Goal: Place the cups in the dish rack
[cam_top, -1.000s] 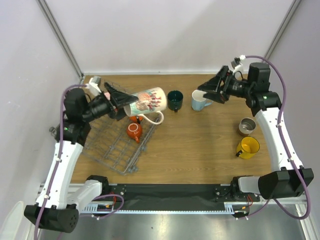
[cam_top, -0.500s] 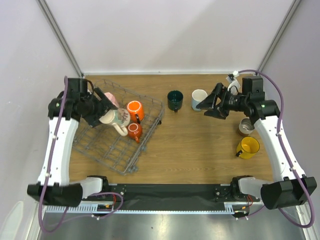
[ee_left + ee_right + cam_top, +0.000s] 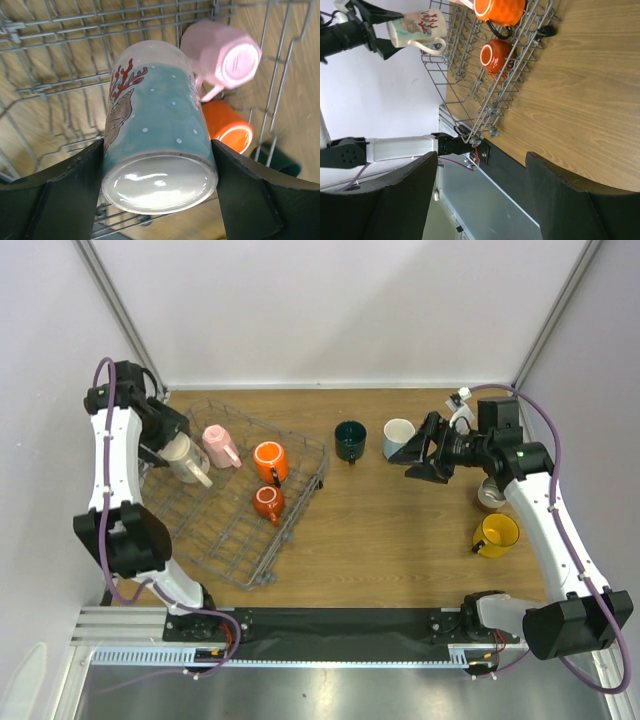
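Glazed ceramic held on smooth curved sides: this is the main slip risk.

Grip: the left gripper (image 3: 159, 160) is clamped on the cream ceramic mug with teal band and red coral print (image 3: 157, 115). Its base faces the wrist camera and its mouth points away, toward the floor of the grey wire dish rack (image 3: 235, 540). In the top view the mug hangs over the rack's 10 o'clock corner. Cannot tell whether it touches wire.

Possible failures (judgement):
- The fingers bear on glaze alone. A tilt could let the mug slide out and drop on the wire, chipping it.
- The pale pink ceramic mug (image 3: 218, 445) sits just beside the held mug, at its 3 o'clock. Lowering off-line could knock it.
- The held mug's handle could snag an upright prong and leave the mug wedged crooked.
- The rack lies askew on the wooden table (image 3: 400, 530). A downward push might shove it.
- The right gripper (image 3: 481, 156) has its fingers apart and holds nothing. It is near the light blue ceramic mug (image 3: 398, 438), at that mug's 4 o'clock. A careless approach would nudge the light blue mug toward the dark green ceramic mug (image 3: 350, 440) at its 9 o'clock.

Task things:
- In the rack with the pink mug are the large orange ceramic mug (image 3: 268, 460) and, at its 6 o'clock, the small orange ceramic mug (image 3: 267, 502).
- Also out on the table are the yellow ceramic mug (image 3: 495, 533) and the dull metal cup (image 3: 490, 492).
- The rack is an open grid of thin wire.
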`<action>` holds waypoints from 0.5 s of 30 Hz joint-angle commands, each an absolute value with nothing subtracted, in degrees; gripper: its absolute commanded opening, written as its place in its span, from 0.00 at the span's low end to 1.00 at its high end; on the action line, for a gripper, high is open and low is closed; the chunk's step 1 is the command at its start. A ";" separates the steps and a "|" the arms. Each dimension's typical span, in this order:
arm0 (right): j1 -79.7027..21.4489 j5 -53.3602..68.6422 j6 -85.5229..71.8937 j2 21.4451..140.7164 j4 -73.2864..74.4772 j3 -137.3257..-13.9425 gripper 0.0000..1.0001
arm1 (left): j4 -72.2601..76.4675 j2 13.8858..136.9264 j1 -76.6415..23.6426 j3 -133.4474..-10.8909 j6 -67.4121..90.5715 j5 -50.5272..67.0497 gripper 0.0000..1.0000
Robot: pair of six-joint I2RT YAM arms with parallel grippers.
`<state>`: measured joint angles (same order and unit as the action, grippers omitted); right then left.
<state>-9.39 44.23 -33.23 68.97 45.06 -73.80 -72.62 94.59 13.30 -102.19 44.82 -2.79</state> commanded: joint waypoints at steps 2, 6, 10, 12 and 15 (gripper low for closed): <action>-8.88 44.39 -35.42 68.20 41.66 -74.00 0.77 | -70.66 96.67 13.89 -105.91 54.13 -1.67 0.00; -8.26 44.03 -35.07 68.73 42.36 -73.83 0.77 | -68.56 99.05 13.89 -104.59 59.05 -2.28 0.00; -7.21 43.68 -34.54 68.55 43.07 -73.30 0.77 | -66.81 101.60 14.06 -106.08 61.00 -3.69 0.00; -6.86 43.59 -34.11 68.29 43.50 -73.13 0.77 | -66.45 102.65 13.97 -106.61 61.43 -3.52 0.00; -6.07 43.68 -34.10 68.20 43.77 -72.95 0.77 | -66.09 104.14 13.89 -107.75 61.44 -4.56 0.00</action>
<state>-6.72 43.92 -34.48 68.99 43.97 -72.95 -69.69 104.42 13.58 -102.94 58.83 -3.81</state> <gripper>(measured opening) 0.774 0.830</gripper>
